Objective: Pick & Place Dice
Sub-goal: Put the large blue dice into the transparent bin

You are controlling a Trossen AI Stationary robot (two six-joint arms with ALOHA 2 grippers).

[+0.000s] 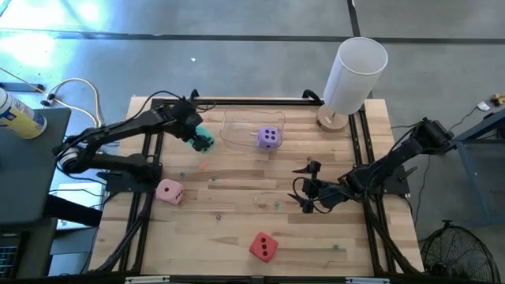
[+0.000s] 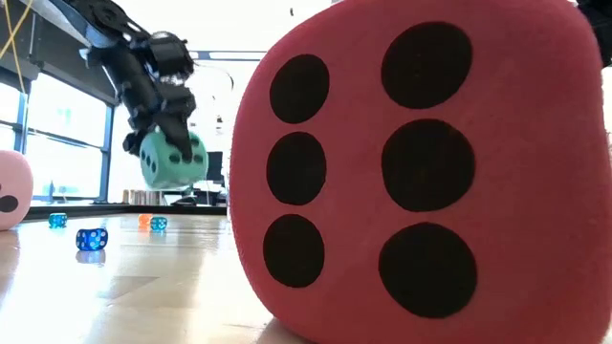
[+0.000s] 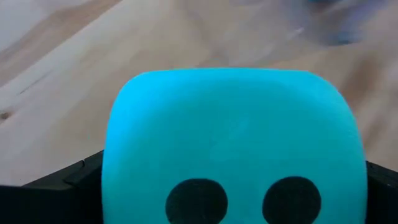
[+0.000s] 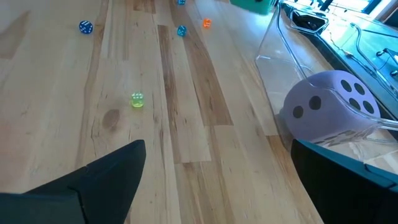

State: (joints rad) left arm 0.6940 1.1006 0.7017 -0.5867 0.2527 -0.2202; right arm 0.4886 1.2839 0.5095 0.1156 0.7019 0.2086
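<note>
My left gripper (image 1: 197,139) grips the teal die (image 1: 204,141), held in the air just left of a clear container (image 1: 237,126) at the table's far middle. The purple die (image 1: 269,137) lies inside that container. Left of centre, the pink die (image 1: 169,191) rests on the wood, and the red die (image 1: 263,246) sits near the front edge, filling the low view (image 2: 430,172). My right gripper (image 1: 308,188) stands open right of centre with nothing between its fingers (image 4: 106,180). My left gripper pinches the teal die by two opposite sides (image 3: 115,168), one finger (image 3: 62,186) on each. The fingers come slanting down from the table's left. The die (image 2: 172,159) hangs lifted clear of the table, a two-pip face turned toward the wrist.
A tall white cylinder (image 1: 353,75) stands on a wooden base at the far right corner. Several tiny coloured dice (image 2: 92,239) lie scattered on the wood around the middle. Black rails (image 1: 142,213) run along the table's left and right sides.
</note>
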